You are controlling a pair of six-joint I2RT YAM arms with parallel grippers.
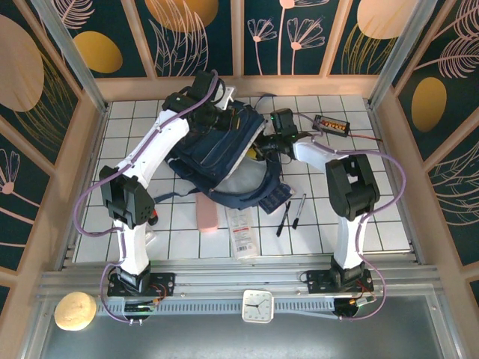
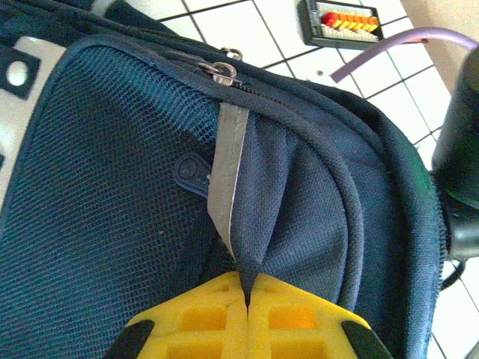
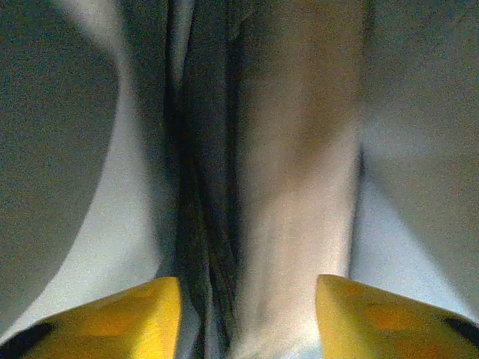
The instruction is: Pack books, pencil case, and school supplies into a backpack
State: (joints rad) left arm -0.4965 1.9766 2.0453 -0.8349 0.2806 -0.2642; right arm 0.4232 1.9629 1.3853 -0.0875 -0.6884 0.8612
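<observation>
Fabric of the large navy blue backpack [image 2: 112, 187] is clenched in the left claw [image 2: 247, 288], beside the zip. The right claw [image 3: 247, 314] is released, jaws apart among dim, blurred folds. The backpack lies mid-rear on the white tiled tabletop [image 1: 389, 217]; in front of it lie a pink rounded soft case [image 1: 207, 213], a long white booklet [image 1: 241, 232] and two slim dark pens [image 1: 284, 218].
</observation>
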